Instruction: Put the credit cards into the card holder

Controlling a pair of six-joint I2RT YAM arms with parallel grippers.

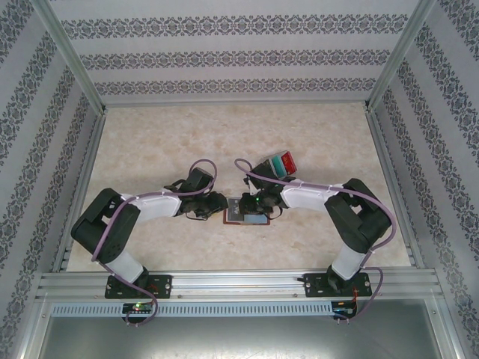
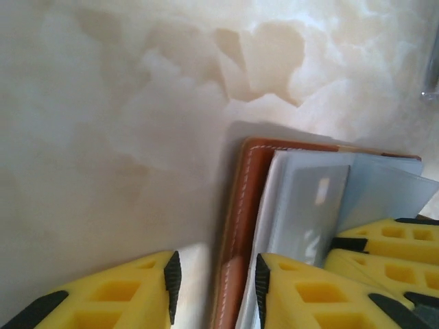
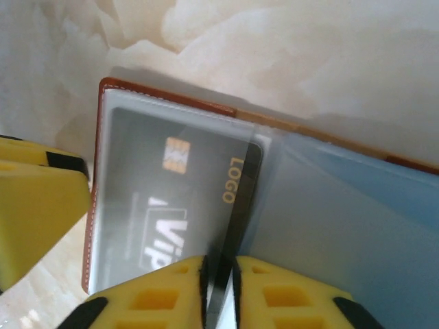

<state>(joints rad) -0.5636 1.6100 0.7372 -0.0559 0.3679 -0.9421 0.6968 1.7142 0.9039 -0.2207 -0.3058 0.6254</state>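
Observation:
The reddish-brown leather card holder (image 1: 238,213) lies open on the table between both grippers. A dark grey credit card (image 3: 178,199) with a gold chip sits mostly inside its clear sleeve, and my right gripper (image 3: 219,291) is partly open around the card's protruding edge. My left gripper (image 2: 216,281) is open and straddles the holder's stitched leather edge (image 2: 240,205). Its right finger rests by the clear sleeve and its left finger stands apart over bare table. From the left wrist the grey card (image 2: 305,205) shows through the sleeve. The holder's top edge (image 3: 164,92) shows from the right wrist.
A clear plastic tray (image 1: 268,169) stands just behind the right wrist, with a red card (image 1: 287,161) and a teal one (image 1: 275,158) in it. The two grippers (image 1: 217,203) (image 1: 262,208) are very close together over the holder. The marble tabletop (image 1: 224,142) stretches beyond them.

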